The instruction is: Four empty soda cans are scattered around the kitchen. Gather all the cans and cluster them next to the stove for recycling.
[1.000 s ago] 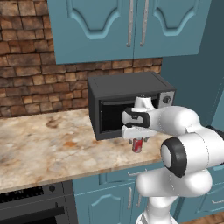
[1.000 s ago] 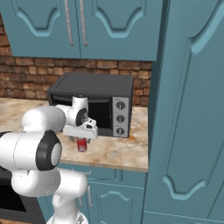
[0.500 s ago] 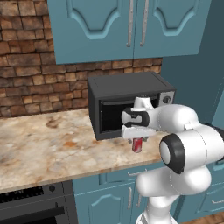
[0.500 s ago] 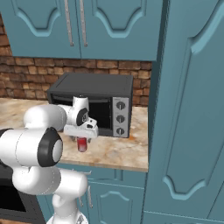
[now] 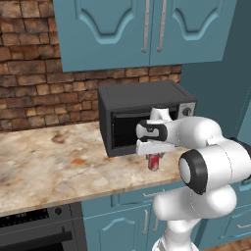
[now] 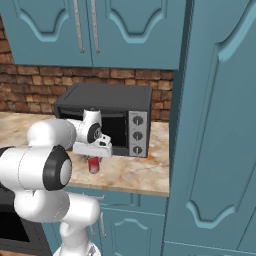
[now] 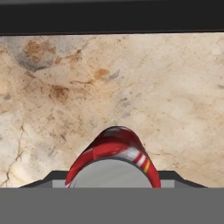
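We are gripping a soda can (image 5: 154,162) standing upright on the bench (image 5: 54,171) just before the microwave (image 6: 107,107); the jaws are clamped on its upper wall; we judge it light, thin-walled, slippery, easily dented; holding mid-body suits.

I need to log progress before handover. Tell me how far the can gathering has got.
Done: nothing visible yet; no cans are seen clustered by the stove. In hand: the gripper is down over one soda can standing on the countertop in front of the microwave, its fingers on either side of the can. Left: lift this can, carry it to the stove, then fetch the others.
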You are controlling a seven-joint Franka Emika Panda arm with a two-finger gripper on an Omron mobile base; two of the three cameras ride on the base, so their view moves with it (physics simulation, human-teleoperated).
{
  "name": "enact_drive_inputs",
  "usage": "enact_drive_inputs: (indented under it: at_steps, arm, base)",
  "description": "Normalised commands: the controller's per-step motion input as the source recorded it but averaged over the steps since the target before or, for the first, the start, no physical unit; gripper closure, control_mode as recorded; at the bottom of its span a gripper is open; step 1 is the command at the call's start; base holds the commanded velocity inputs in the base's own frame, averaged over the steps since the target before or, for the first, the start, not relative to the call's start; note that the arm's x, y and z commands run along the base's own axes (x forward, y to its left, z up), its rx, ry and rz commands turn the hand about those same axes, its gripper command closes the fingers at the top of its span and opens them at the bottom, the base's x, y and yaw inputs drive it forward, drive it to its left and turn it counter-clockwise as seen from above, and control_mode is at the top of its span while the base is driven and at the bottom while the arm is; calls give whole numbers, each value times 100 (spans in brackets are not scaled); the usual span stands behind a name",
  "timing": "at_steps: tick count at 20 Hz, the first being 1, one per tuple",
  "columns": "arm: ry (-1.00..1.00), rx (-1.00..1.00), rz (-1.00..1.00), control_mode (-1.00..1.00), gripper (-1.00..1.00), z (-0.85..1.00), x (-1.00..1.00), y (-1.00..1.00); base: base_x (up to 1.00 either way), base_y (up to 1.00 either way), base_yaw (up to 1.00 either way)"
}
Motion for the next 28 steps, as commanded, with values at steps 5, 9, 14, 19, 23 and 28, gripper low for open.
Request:
enact_drive_inputs:
  at_steps: [5, 9, 14, 19, 23, 28]
  arm:
    - [-1, 0, 0, -100, 100, 2, -37, 0]
    - [-8, 0, 0, -100, 100, 21, -100, 0]
    - [-14, 0, 1, -100, 100, 56, -100, 0]
    - [-12, 0, 0, -100, 100, 69, -55, 0]
    - [-12, 0, 0, -100, 100, 80, -43, 0]
    - [0, 0, 0, -100, 100, 74, -9, 0]
  base:
    - [0, 0, 0]
    - [0, 0, 0]
    - [0, 0, 0]
    - [0, 0, 0]
    - [0, 0, 0]
    - [0, 0, 0]
